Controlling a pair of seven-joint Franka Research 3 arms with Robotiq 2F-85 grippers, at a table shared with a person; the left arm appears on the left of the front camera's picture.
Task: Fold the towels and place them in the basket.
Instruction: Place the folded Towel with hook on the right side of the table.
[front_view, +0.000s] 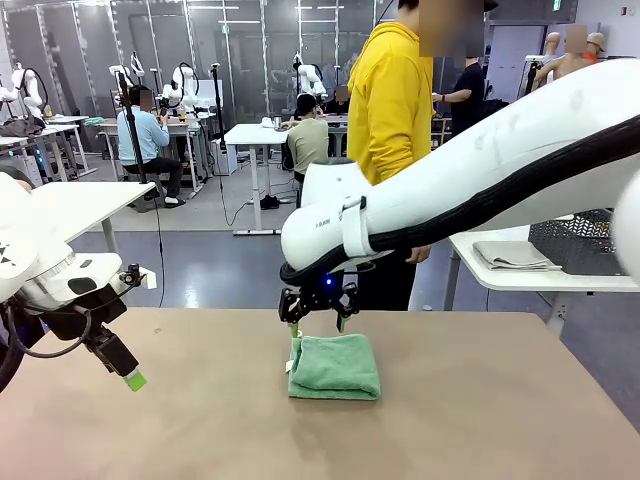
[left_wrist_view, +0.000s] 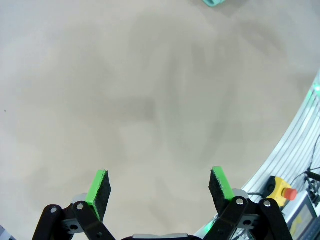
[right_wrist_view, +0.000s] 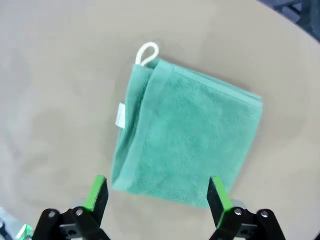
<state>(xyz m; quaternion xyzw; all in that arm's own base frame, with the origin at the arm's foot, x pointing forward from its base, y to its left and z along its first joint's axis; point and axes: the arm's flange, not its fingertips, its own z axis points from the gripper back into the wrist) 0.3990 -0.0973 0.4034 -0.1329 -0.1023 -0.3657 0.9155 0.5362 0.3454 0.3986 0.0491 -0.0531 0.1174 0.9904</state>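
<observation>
A mint green towel (front_view: 335, 367) lies folded into a small square on the brown table (front_view: 480, 410). In the right wrist view the towel (right_wrist_view: 185, 145) shows a white loop (right_wrist_view: 147, 52) and a small white tag (right_wrist_view: 120, 115). My right gripper (front_view: 318, 320) hangs open well above the towel's near part, nothing between its fingers (right_wrist_view: 159, 195). My left gripper (front_view: 128, 372) is open well above bare table at the left (left_wrist_view: 160, 187), well apart from the towel. A pale grey folded towel (front_view: 515, 255) rests on a white side table beside the dark lattice basket (front_view: 580, 240).
A person in a yellow hoodie (front_view: 390, 100) stands at the far side of the table. The white side table (front_view: 520, 278) stands beyond the right far corner. A table edge rail with a yellow-and-red button (left_wrist_view: 282, 191) runs close to my left gripper.
</observation>
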